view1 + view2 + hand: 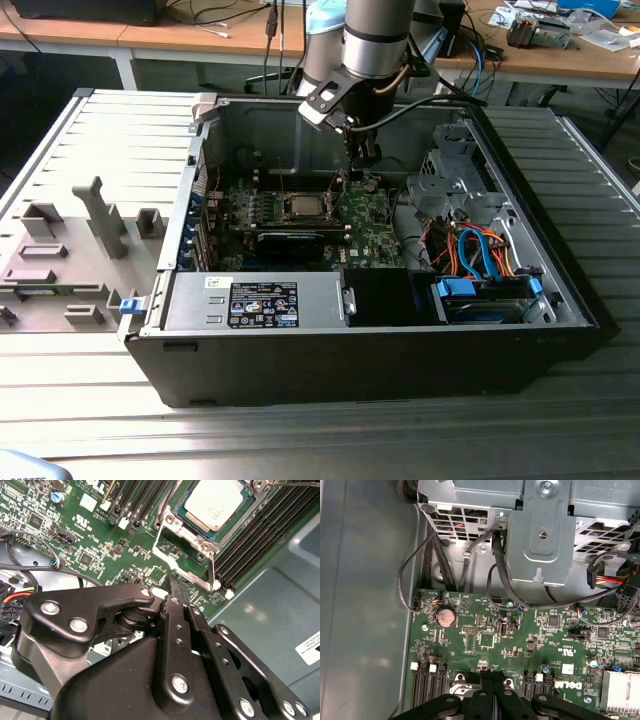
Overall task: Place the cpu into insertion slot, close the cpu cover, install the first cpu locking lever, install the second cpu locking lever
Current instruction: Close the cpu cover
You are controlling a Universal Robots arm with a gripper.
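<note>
The open computer case (400,340) holds a green motherboard (100,545). Above it, the gripper (174,584) hovers with fingers pressed together, just beside the insertion slot (182,570). The cpu cover (176,520) frames the seated cpu (216,502).

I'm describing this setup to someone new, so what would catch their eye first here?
First comes the open computer case in the middle of the exterior view, with the robot arm reaching down into it. Its gripper, jaws shut, hangs low over the green motherboard. Close beside it, the silvery cpu lies seated in the metal-rimmed insertion slot.
</note>
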